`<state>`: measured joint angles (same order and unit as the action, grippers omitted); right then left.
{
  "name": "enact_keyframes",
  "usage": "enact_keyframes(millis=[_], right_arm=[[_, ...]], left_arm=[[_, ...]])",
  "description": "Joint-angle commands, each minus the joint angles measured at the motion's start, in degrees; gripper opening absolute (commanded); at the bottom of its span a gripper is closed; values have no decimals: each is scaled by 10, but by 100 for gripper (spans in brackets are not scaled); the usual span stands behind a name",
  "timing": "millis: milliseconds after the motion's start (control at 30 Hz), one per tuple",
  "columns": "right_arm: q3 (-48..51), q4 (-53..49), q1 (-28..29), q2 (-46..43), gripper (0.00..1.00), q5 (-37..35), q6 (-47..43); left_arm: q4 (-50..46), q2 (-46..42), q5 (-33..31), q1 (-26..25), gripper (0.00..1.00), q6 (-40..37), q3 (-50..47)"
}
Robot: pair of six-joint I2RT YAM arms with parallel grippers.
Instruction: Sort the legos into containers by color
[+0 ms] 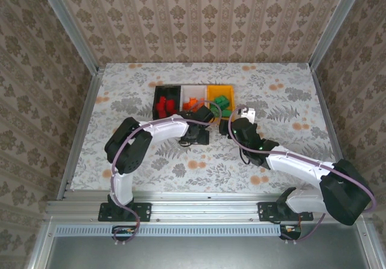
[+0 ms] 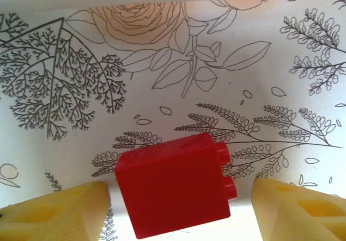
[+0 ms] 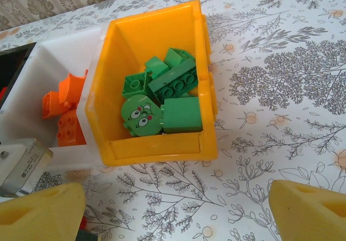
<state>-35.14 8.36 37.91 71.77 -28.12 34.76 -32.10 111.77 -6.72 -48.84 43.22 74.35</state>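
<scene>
A red lego (image 2: 173,192) lies on its side on the patterned table between the yellow fingers (image 2: 54,214) of my left gripper (image 2: 181,198). The jaws are open, with a small gap on each side of the brick. In the top view this gripper (image 1: 196,135) sits just in front of the white container (image 1: 193,89). My right gripper (image 3: 177,198) stands open over bare table in front of the yellow container (image 3: 157,146), which holds green legos (image 3: 162,100). Orange legos (image 3: 62,111) lie in the white container (image 3: 65,46). Red legos (image 1: 164,106) fill the black container (image 1: 158,94).
The three containers stand side by side at mid table. The two wrists are close together in front of them; a grey part of the left wrist (image 3: 21,162) shows beside my right gripper. Wallpapered walls (image 1: 199,15) enclose the table.
</scene>
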Motion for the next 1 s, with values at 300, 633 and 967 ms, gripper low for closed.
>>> enact_keyframes(millis=[300, 633, 967], right_arm=[[-4, -12, 3, -4, 89, -8, 7], [-5, -10, 3, 6, 89, -4, 7], [-7, -4, 3, 14, 89, 4, 6]], left_arm=[[-24, 4, -44, 4, 43, -11, 6], [-81, -100, -105, 11, 43, -78, 25], [-111, -77, -23, 212, 45, -187, 145]])
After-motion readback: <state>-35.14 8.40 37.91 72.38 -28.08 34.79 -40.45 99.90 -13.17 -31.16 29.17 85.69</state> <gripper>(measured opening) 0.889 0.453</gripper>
